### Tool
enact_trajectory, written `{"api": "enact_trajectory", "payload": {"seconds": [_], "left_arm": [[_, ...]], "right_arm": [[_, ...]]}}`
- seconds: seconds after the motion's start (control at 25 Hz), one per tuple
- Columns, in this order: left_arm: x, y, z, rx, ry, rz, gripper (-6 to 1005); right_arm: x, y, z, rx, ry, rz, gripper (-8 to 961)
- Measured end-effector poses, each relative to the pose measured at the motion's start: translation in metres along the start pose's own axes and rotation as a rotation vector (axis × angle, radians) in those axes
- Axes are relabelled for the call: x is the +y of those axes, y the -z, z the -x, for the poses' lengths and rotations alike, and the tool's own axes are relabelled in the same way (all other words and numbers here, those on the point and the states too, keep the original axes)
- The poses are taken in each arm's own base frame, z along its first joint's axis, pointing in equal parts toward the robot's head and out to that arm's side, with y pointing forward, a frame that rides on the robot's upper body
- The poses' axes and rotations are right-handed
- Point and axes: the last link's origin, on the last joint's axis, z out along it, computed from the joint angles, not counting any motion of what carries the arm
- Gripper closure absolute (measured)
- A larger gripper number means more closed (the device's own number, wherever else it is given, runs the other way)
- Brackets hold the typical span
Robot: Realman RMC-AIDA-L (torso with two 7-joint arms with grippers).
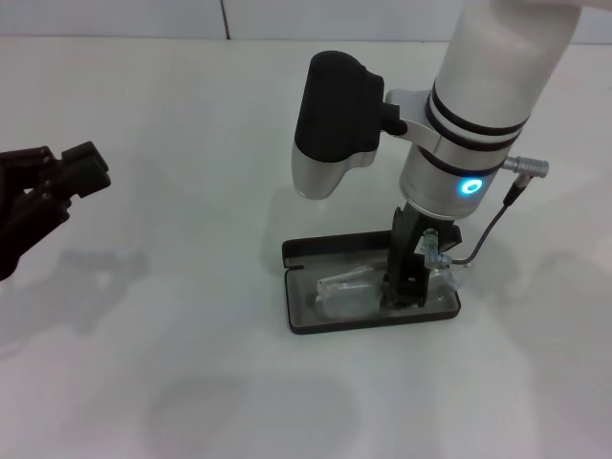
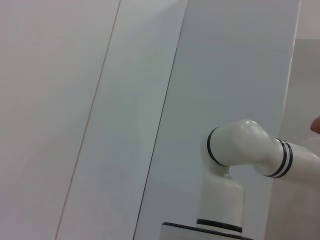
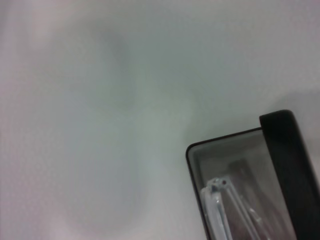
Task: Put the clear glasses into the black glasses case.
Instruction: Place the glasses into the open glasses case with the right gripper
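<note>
The black glasses case [image 1: 304,251] lies open on the white table, lid standing up along the back, grey lining showing. The clear glasses [image 1: 346,290] rest inside its tray, one end reaching past the case's right rim. My right gripper [image 1: 405,287] points straight down into the right half of the tray, shut on the clear glasses. In the right wrist view a corner of the case [image 3: 278,145] and one clear arm of the glasses [image 3: 216,207] show. My left gripper [image 1: 86,169] hangs shut and empty at the far left, well away from the case.
The white table [image 1: 191,363] stretches bare around the case, and a pale wall seam runs along its back. The left wrist view holds only wall panels and a white arm joint [image 2: 240,150].
</note>
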Motion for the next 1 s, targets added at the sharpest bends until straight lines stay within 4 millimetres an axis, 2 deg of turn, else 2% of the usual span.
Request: {"api": "enact_trajectory", "payload": {"seconds": [0.16,1.0], "left_arm": [[0.0,-0.0001,-0.0001,0.0,0.0,0.001,895],[-0.0002,0.0002,0.0015,0.005,-0.003,-0.003,894]], "right_arm": [[-0.0004,-0.0004,-0.0006,0.002,-0.004,0.001,777],[-0.0023,0.0046,0.0066,-0.029,0.0,-0.029,776]]}}
